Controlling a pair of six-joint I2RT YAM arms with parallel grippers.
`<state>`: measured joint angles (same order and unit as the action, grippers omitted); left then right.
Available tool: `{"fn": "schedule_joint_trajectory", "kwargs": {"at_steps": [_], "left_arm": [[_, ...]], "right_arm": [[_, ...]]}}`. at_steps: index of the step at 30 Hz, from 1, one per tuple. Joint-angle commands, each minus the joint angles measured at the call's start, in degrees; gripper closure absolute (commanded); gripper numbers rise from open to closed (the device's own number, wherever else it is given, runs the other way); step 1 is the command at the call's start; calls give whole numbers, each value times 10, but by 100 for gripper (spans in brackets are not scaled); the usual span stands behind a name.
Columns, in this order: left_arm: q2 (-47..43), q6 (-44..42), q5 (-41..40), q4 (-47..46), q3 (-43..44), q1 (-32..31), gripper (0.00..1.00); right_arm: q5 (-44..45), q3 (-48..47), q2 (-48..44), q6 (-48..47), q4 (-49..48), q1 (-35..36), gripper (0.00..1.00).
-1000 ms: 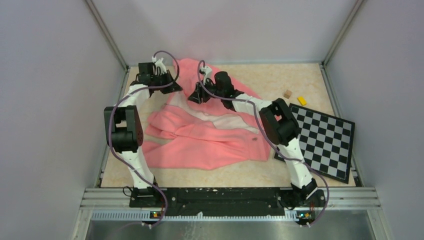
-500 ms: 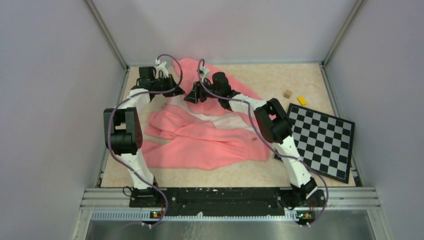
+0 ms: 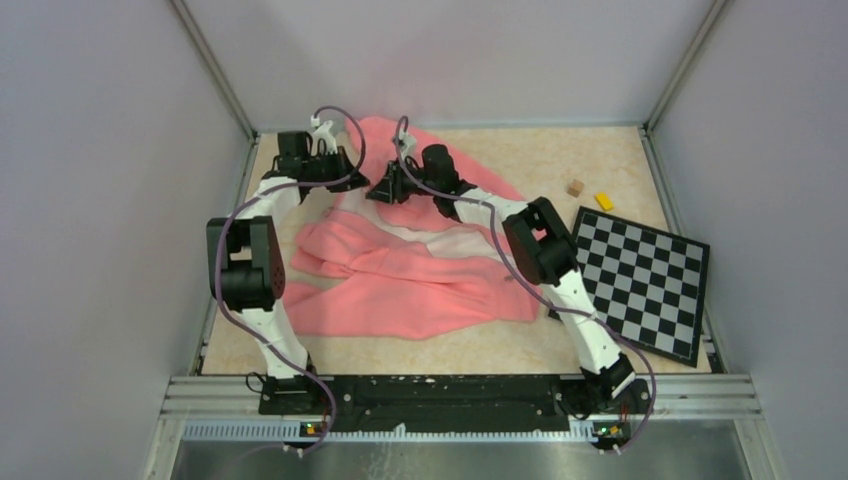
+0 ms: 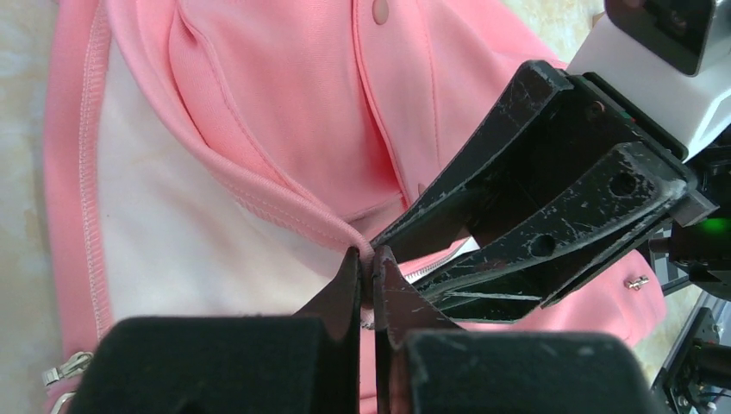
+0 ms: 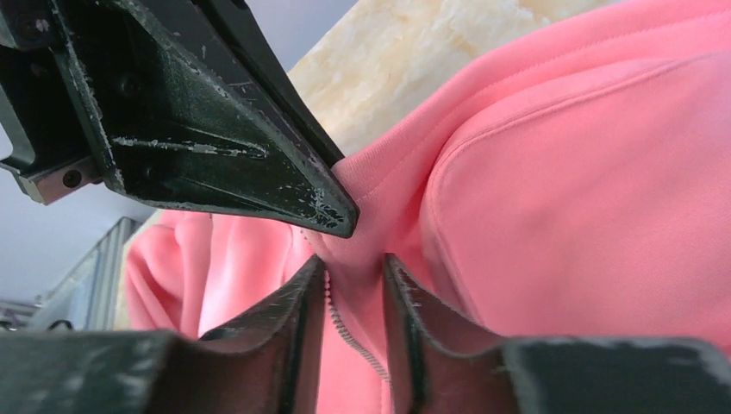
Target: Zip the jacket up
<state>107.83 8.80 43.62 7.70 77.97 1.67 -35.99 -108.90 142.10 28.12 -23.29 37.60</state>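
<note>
An overhead camera, fixed above and behind the arm bases at the bottom of its frame, looks down from afar on the whole beige marbled bench (image 3: 560,160). The left wrist camera sights along the left tool (image 4: 365,255), low in frame, very close to the salmon-pink fleece jacket (image 4: 284,95). The right wrist camera sights along the right tool (image 5: 353,263), equally close, facing the opposite way. Both share one fold of jacket edge, each catching the other's tool: right of frame, then upper left.

Crowded at the back
The left gripper (image 4: 366,255) and right gripper (image 5: 353,263) meet tip to tip over the jacket (image 3: 420,285); open table (image 3: 520,150) lies back right, beside two small blocks (image 3: 575,187) and a checkered board (image 3: 640,280).
</note>
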Motion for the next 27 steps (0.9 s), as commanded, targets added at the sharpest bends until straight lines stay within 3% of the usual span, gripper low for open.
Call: {"fn": "schedule_joint_trajectory", "kwargs": {"at_steps": [1,3,6,8,12,16,20,25,27], "left_arm": [[-41,-2,5,4,10,-9,94],[-45,4,-12,22,19,-9,74],[-56,41,-68,68,39,-6,47],[-65,59,-81,99,47,-2,38],[-115,59,-131,148,18,6,3],[-162,61,-251,192,-23,22,1],[-146,46,-335,217,-19,31,1],[-38,29,-344,289,50,37,11],[7,30,-313,323,81,39,22]], "right_arm": [[2,-33,7,3,-29,-3,82],[7,-32,6,2,-26,-5,100],[1,-28,5,1,-30,-10,100],[-11,-22,3,-4,-38,-13,100],[-37,1,-8,-4,-68,-21,100],[-43,6,-11,-3,-68,-29,100],[-52,6,-10,2,-68,-29,100],[-58,7,-11,6,-71,-29,100],[-63,9,-10,13,-79,-29,100]]}}
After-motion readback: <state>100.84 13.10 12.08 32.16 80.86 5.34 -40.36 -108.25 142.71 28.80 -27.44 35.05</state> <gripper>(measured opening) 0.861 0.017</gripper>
